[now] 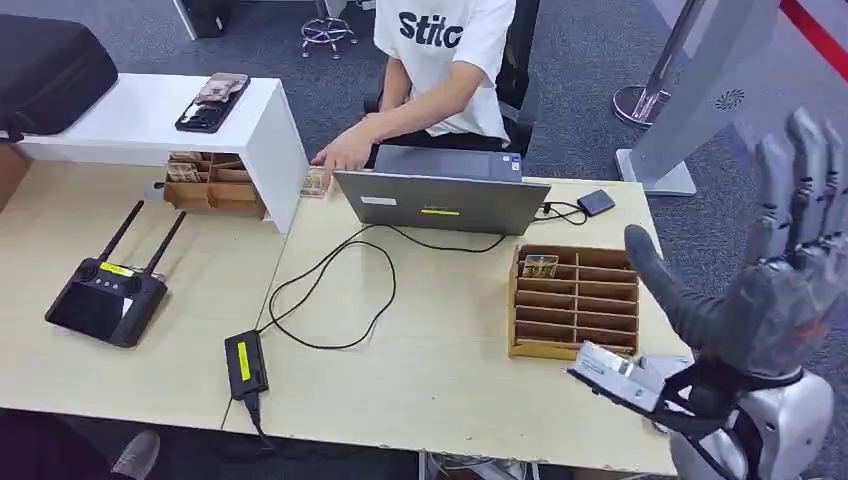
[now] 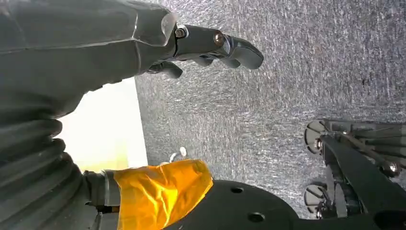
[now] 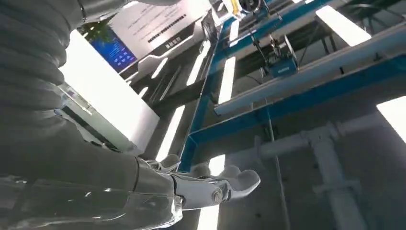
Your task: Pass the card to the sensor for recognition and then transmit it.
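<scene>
The card (image 1: 540, 266) stands in the back left compartment of a brown slotted card box (image 1: 575, 300) near the right end of the wooden table (image 1: 420, 370); another card (image 1: 316, 183) lies at the table's back edge beside the person's hand (image 1: 345, 152). The right hand (image 1: 790, 250) is raised above the table's right front corner, palm up, fingers spread and holding nothing. In the right wrist view the same hand (image 3: 206, 184) points up toward ceiling lights and blue beams. The left hand (image 2: 210, 48) hangs over grey carpet, fingers loosely extended, nothing in it.

A grey laptop (image 1: 442, 195) sits open at the back edge in front of the seated person in a white T-shirt (image 1: 445, 50). A black power adapter (image 1: 245, 362) lies near the front edge, its cable looping toward the laptop. A black controller with two antennas (image 1: 108, 296) rests on the left part of the table. A white shelf (image 1: 150, 115) at the back left carries a phone (image 1: 212, 102).
</scene>
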You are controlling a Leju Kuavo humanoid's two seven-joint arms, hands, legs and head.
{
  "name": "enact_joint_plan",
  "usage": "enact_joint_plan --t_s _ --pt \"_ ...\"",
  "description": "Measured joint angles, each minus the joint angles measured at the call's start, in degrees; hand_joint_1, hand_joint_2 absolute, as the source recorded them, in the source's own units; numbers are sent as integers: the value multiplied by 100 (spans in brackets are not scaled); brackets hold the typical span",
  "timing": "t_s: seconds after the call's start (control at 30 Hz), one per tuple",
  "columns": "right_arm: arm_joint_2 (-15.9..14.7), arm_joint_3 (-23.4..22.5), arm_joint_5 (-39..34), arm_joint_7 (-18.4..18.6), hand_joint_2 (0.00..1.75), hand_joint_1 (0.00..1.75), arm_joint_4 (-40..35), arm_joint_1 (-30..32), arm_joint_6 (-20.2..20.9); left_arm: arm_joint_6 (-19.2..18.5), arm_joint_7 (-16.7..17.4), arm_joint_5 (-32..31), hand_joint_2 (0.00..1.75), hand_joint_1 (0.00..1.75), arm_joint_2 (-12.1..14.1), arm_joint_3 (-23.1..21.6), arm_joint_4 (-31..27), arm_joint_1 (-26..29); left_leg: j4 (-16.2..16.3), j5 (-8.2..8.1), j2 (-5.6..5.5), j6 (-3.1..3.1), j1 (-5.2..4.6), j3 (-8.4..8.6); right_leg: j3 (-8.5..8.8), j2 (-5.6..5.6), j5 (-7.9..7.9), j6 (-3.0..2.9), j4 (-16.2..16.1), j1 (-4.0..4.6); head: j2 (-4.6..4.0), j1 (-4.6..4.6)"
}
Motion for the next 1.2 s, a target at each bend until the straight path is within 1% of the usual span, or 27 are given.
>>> enact_joint_plan --t_s 0.17,0.3,0.5,0.67,0.8,0.87,0.97,1.07,1.2 --pt "153 -188 -242 -208 175 0 -520 589 -175 37 11 0 175 0 -46 87 0 1 0 0 1 1 0 1 0 1 0 0 0 0 0 0" --pt "400 -293 -522 -395 175 0 -883 1029 -347 52 11 2 175 0 -79 140 0 8 -1 0 2 1 0 0 0 1 0 0 0 0 0 -2" --pt "606 -369 -590 -454 175 0 -1138 1314 -402 55 17 2 175 0 -105 208 0 8 -1 0 4 1 0 2 0 2 0 0 0 0 0 0" --pt "947 -487 -966 -638 175 0 -1429 1777 -748 138 26 2 175 0 -142 300 0 32 -1 -1 4 0 0 2 -1 2 0 0 0 0 0 -2" --pt "1397 -794 -1593 -798 175 0 -1709 2159 -859 247 9 2 175 0 -160 400 0 40 -1 -5 3 -4 0 1 -2 2 -5 -3 0 0 0 -2" --pt "1634 -1000 -1787 -730 175 0 -1824 2353 -998 293 -72 0 175 0 -185 459 0 40 -2 -6 3 -4 0 1 -1 2 -7 -6 0 0 0 0" --pt "1820 -1209 -1923 -662 175 0 -1899 2572 -1117 306 -100 0 175 0 -195 498 0 41 -2 -8 7 -2 0 2 -1 4 -7 -6 0 0 0 -2" --pt "1949 -1442 -1609 -594 175 0 -1888 2659 -1195 328 -179 0 175 0 -203 503 0 40 -2 -8 7 -1 0 3 0 4 -7 -6 0 0 0 0" --pt "2009 -1707 -1582 -498 175 0 -1851 2677 -1160 330 -234 0 175 0 -197 527 0 36 -2 -8 7 -1 0 4 2 3 -7 -6 0 0 0 0"
